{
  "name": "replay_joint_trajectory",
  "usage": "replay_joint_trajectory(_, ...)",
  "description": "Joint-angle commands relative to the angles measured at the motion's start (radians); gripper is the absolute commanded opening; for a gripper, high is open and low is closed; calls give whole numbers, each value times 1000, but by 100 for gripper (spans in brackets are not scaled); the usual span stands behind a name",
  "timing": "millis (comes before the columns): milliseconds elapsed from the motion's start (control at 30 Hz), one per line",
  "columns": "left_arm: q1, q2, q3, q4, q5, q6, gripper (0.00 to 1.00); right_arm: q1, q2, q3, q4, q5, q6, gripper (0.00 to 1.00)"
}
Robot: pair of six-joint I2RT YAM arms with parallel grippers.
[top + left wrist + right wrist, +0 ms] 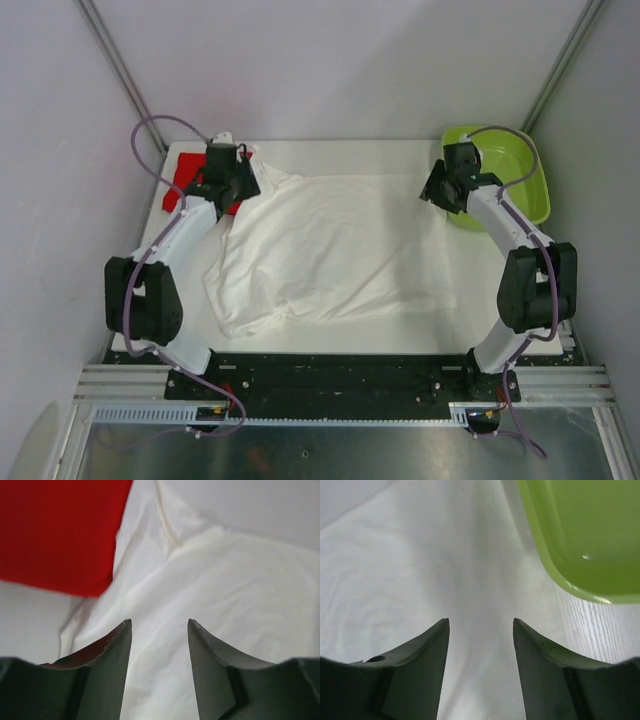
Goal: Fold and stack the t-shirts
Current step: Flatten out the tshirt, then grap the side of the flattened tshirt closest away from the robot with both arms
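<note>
The white t-shirt [330, 250] lies spread and rumpled across the middle of the table, its print patch hidden. The red t-shirt [185, 178] lies folded at the back left, partly under my left arm. My left gripper [243, 180] is open and empty over the white shirt's back left corner; in the left wrist view it [160, 627] hovers over white cloth [225, 595] beside the red t-shirt [55, 530]. My right gripper [437, 187] is open and empty over the shirt's back right edge; in the right wrist view it [481, 625] shows white cloth [395, 580] between its fingers.
A lime-green plastic tray [530, 170] stands at the back right corner, just right of my right gripper; its rim shows in the right wrist view [555, 565]. Grey walls close the back and sides. The arm bases and a black rail [340, 375] run along the near edge.
</note>
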Motion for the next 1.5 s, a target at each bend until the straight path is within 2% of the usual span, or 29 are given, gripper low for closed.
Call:
replay_joint_trajectory(0,-38,-126,-168,-2,48,-54,53,5,-90,-76,6,-9,40,58)
replay_joint_trajectory(133,-69,-226,-310,-22,18,-108,52,67,-189,-210,1,12,67,57)
replay_joint_trajectory(300,-65,-319,-389,-85,-132,-127,51,123,-294,-363,36,33,110,54)
replay_joint_trajectory(500,-51,-284,-440,-128,-185,-154,45,145,-306,-467,68,29,117,54)
replay_joint_trajectory(667,-28,-198,-466,-123,-147,-181,40,123,-320,-525,90,13,114,53)
replay_joint_trajectory(767,-23,-150,-467,-123,-165,-208,41,99,-314,-549,110,-8,111,54)
replay_joint_trajectory(867,-21,-79,-431,-121,-179,-220,44,93,-286,-557,138,-15,108,56)
replay_joint_trajectory(933,-21,-15,-397,-121,-186,-225,41,89,-254,-558,161,-20,107,56)
replay_joint_trajectory(1167,-21,116,-269,-122,-254,-182,10,64,-139,-557,232,-44,110,57)
replay_joint_trajectory(1267,-19,155,-188,-123,-278,-147,2,62,-87,-541,253,-40,108,55)
replay_joint_trajectory(1467,-17,243,-41,-121,-307,-70,0,61,67,-444,266,-29,101,34)
